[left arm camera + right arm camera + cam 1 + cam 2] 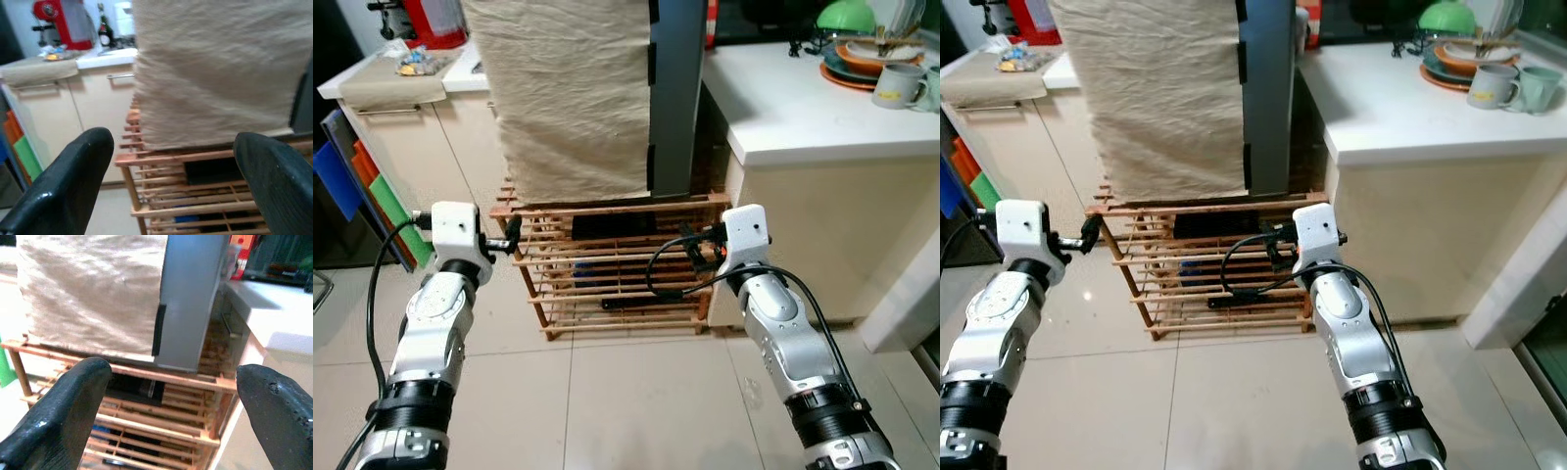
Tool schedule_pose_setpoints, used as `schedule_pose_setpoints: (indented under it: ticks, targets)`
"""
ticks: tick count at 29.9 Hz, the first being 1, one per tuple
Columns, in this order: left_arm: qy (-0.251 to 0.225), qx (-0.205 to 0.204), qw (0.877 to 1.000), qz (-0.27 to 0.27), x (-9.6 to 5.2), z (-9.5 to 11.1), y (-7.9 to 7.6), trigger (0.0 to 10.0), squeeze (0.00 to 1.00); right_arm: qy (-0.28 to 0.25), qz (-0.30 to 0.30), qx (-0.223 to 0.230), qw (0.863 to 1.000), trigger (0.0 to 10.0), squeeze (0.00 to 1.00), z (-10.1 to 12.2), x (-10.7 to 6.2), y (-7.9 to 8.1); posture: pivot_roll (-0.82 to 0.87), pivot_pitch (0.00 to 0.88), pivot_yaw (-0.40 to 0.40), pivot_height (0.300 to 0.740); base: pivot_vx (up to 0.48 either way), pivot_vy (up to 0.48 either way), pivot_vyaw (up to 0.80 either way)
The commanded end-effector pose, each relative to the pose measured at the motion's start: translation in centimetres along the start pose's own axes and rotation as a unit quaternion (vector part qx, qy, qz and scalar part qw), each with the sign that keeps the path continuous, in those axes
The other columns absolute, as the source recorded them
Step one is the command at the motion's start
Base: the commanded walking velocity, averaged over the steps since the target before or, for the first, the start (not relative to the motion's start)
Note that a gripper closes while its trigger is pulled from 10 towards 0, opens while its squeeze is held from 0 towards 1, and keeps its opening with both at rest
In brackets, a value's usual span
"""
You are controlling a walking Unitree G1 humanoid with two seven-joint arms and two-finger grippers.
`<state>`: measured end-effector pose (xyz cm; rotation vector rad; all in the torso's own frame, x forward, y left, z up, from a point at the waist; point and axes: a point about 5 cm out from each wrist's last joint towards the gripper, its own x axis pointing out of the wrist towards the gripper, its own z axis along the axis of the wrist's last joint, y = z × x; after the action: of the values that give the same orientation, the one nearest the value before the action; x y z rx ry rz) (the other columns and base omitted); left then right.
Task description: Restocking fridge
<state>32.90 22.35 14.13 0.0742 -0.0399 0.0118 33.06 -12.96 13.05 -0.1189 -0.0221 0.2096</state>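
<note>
At far left a counter (401, 83) carries a red appliance (435, 20). The left gripper (512, 235) and right gripper (695, 250), both spread wide and empty, face a wooden rack (607, 274) bearing the grey fridge (677, 98), its front draped in beige cloth (573, 98). Dishes and mugs (886, 64) crowd the white counter (803, 113) at right.

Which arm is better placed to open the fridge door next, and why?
Probably the right. Its tool is open and sits just below the grey fridge, near a black strip at the cloth's edge. The left tool, also open, faces the cloth draped over the fridge's other side, above the wooden rack.
</note>
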Motion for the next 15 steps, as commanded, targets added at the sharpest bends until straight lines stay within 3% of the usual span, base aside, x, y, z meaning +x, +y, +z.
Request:
schedule_pose_setpoints:
  ticks: [1, 6, 15]
  targets:
    - [0.001, 0.014, 1.0, -0.012, -0.1, 0.2, -0.5, 10.0, 0.0, 0.001, 0.012, 0.007, 1.0, 10.0, 0.01, -0.4, 0.0, 0.8, -0.08, 0.0, 0.074, 0.74, 0.0, 0.461, 0.0]
    - [0.009, -0.005, 0.999, -0.042, -0.4, 0.4, -3.1, 10.0, 0.0, 0.015, -0.007, 0.015, 1.0, 10.0, 0.03, -1.6, -0.3, 0.2, -0.09, 0.0, 0.078, 0.74, 0.0, 0.478, 0.0]
    - [0.02, -0.02, 0.999, -0.026, -0.2, 0.7, -3.0, 10.0, 0.0, -0.009, 0.0, 0.005, 1.0, 10.0, 0.03, -1.3, -0.3, 0.4, -0.09, 0.0, 0.073, 0.74, 0.0, 0.473, 0.0]
